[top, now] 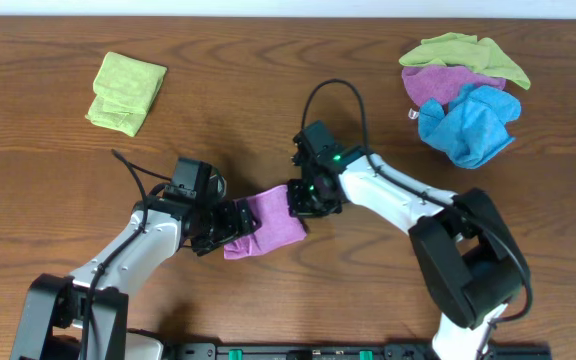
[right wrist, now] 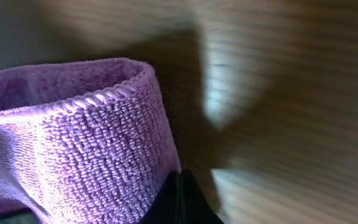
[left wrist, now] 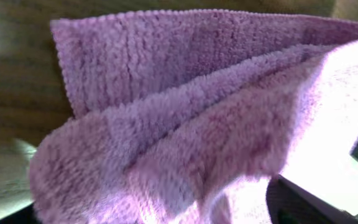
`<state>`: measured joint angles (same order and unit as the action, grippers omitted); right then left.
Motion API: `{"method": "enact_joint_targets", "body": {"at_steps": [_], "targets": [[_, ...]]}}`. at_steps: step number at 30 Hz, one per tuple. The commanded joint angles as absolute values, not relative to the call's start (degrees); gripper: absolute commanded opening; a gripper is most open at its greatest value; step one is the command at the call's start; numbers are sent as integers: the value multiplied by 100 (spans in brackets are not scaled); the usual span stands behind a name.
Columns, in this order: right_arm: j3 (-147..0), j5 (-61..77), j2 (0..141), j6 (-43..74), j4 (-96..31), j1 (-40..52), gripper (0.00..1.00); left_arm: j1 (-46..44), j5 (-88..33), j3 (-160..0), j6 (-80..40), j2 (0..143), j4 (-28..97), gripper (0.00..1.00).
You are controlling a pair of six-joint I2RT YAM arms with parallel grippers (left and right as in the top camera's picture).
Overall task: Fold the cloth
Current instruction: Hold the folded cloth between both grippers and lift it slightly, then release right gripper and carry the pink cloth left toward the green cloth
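Note:
The purple cloth [top: 271,222] lies partly folded on the wooden table between my two grippers. My left gripper [top: 232,224] is at its left edge. In the left wrist view the cloth [left wrist: 185,124] fills the frame in raised folds, and one dark finger [left wrist: 319,204] shows at the lower right, far out to the side, so the jaws stand open around the fabric. My right gripper [top: 297,203] is at the cloth's upper right corner. Its fingertips [right wrist: 179,198] are pressed together, with the cloth's hemmed edge [right wrist: 86,155] standing up against their left side.
A folded lime-green cloth [top: 126,92] lies at the back left. At the back right is a pile with a lime-green cloth [top: 465,54], another purple one [top: 443,86] and a bright blue one [top: 470,126]. Both arms' bases stand at the near edge.

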<state>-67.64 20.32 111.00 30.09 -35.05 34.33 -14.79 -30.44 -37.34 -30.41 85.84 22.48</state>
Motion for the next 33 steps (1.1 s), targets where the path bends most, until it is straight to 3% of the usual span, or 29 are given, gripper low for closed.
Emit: {"method": "enact_joint_targets", "body": {"at_steps": [1,4,8,10,11,20,27,33], "targets": [[-6737,2167,11146,2976,-3468,3535,2,-1507,-2856,-3507,-3135,8781,2401,80],[-6737,2174,11146,2998,-3468,3533,2,-1507,-2856,-3507,-3135,8781,2401,68],[-6737,2298,11146,2998,-3470,3535,2,-1505,-2853,-3507,-3256,8781,2388,25],[-6737,2405,11146,2995,-3470,3533,2,-1503,-2856,-3507,-3295,8781,2370,9],[-6740,2429,11144,2991,-3476,3527,1,-1496,-2856,-3511,-3343,8779,2357,6],[-6877,2421,10777,2416,-4303,2711,1,-1002,-3304,-4606,-3146,8611,2661,6],[-6877,2379,10324,1848,-4860,2191,1,16,-3234,-6729,-3301,8444,2991,6],[-6877,2377,10267,1811,-4807,2193,2,1068,-2484,-7282,-3868,8455,2484,6]]}}
